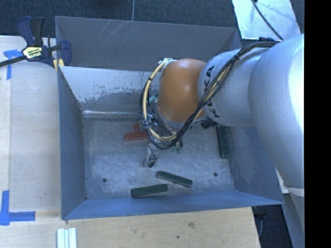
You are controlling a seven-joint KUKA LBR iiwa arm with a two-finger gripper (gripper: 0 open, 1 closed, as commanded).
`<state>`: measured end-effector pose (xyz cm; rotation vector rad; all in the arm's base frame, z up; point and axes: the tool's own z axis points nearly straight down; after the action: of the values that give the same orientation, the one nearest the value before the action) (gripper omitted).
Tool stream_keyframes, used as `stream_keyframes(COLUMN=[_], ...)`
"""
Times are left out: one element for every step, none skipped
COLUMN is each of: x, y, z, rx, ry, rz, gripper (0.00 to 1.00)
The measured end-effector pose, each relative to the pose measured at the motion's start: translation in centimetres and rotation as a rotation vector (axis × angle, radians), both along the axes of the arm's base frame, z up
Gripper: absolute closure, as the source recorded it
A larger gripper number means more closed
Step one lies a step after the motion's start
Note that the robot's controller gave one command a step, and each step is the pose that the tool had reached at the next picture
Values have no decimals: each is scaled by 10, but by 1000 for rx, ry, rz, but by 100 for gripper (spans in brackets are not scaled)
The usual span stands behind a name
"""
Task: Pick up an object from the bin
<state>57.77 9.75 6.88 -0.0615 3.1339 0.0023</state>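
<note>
The reddish bar (133,136) lies lengthwise just view-left of your tool (150,160); you cannot tell whether that is open.

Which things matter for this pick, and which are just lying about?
In play: pincer, low over the middle of the bin; close by it, reddish-brown block and slanted dark green bar.
Lying about: second green bar by the front wall; dark bar at right.
</note>
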Motion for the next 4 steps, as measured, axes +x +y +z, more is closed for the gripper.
stream_keyframes(x=[5, 9, 8, 40], y=[1, 5, 4, 5], z=[9, 148, 142, -3], rx=[3, -1, -1, -2], ry=[-13, -6, 3, 11], rz=[-1, 87, 85, 11], gripper=[100, 100, 0, 0])
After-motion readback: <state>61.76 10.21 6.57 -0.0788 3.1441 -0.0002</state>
